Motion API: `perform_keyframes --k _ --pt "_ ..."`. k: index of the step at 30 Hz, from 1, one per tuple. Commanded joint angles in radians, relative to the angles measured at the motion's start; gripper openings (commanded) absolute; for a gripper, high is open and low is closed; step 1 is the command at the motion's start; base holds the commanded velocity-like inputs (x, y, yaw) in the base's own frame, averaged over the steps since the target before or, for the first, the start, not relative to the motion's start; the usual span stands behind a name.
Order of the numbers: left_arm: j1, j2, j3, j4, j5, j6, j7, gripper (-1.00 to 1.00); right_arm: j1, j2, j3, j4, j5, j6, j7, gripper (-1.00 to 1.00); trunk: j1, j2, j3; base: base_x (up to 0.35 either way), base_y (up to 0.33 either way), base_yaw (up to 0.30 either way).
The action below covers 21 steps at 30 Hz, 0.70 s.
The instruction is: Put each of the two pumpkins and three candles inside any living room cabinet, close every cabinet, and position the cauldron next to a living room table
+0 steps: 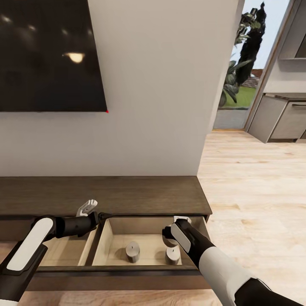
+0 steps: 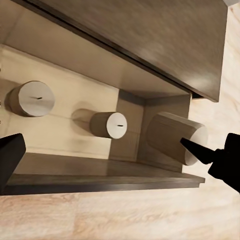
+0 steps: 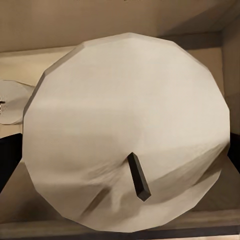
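Right gripper point(image 1: 173, 233) hangs inside the open drawer of the cabinet point(image 1: 106, 195), clenched on a third candle point(image 3: 127, 130) whose faceted cream top and dark wick face the wrist camera. Two more stubby candles point(image 1: 132, 251) point(image 1: 172, 255) stand upright on the pale drawer floor, apart from each other, the second just below the held one and near the drawer's right wall. Left gripper point(image 1: 88, 207) hovers over the neighbouring drawer, fingers spread and empty.
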Motion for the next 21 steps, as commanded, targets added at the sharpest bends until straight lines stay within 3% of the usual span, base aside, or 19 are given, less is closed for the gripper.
perform_keyframes --k 1,21 --pt "-0.001 0.001 -0.001 -0.001 0.011 0.000 0.010 1.00 -0.001 -0.001 0.007 -0.002 -0.012 0.001 -0.012 -1.00 0.000 0.000 -0.001 0.000 0.000 0.000" --pt "-0.001 0.001 -0.002 -0.004 0.010 0.000 0.010 1.00 -0.001 -0.001 0.007 -0.003 -0.012 0.002 -0.011 -1.00 0.000 0.000 -0.001 0.044 0.078 0.000"
